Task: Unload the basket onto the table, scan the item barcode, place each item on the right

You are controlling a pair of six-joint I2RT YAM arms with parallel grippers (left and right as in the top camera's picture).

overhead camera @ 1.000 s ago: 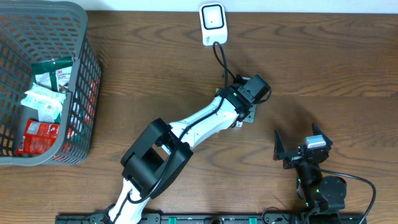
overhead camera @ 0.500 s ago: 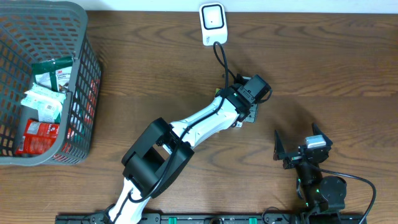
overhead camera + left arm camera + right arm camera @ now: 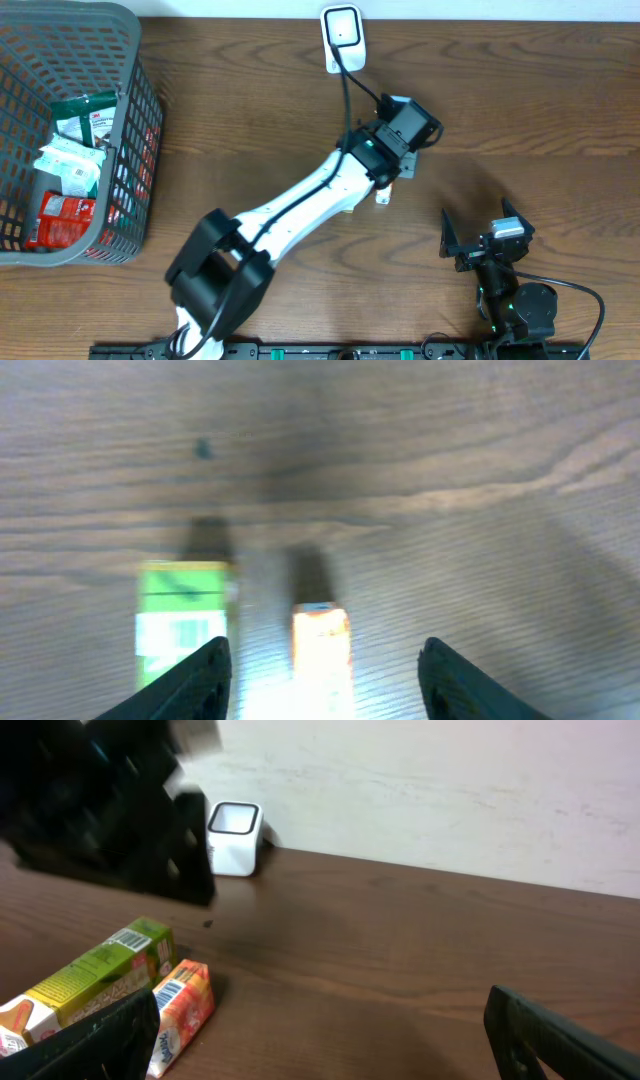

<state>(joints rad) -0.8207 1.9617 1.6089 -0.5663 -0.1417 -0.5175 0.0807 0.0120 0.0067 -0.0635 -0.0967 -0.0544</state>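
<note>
From above, I am stretching my left arm far across the table (image 3: pixel 540 100), so my left gripper (image 3: pixel 408 130) is hanging just short of the scanner (image 3: pixel 341 30), which is standing at the back edge. Whatever I am working over is mostly hidden under my wrist here. The basket (image 3: pixel 135 120) of packets is sitting well apart on my left. My right gripper (image 3: pixel 480 235) is waiting near the front edge, jaws spread wide and empty, keeping out of the way. Through my left wrist camera, which is blurring, my fingers (image 3: pixel 195 680) are standing apart with nothing pinched between them. A green box (image 3: pixel 180 620) and an orange box (image 3: pixel 320 645) are lying flat side by side on the wood beneath. Through my right wrist camera, both boxes are resting on the table in front of the scanner, apart from it, with my dark left arm looming above them. I am judging that neither barcode is facing the scanner window, so I am needing to grip one box and turn its code toward the window.
</note>
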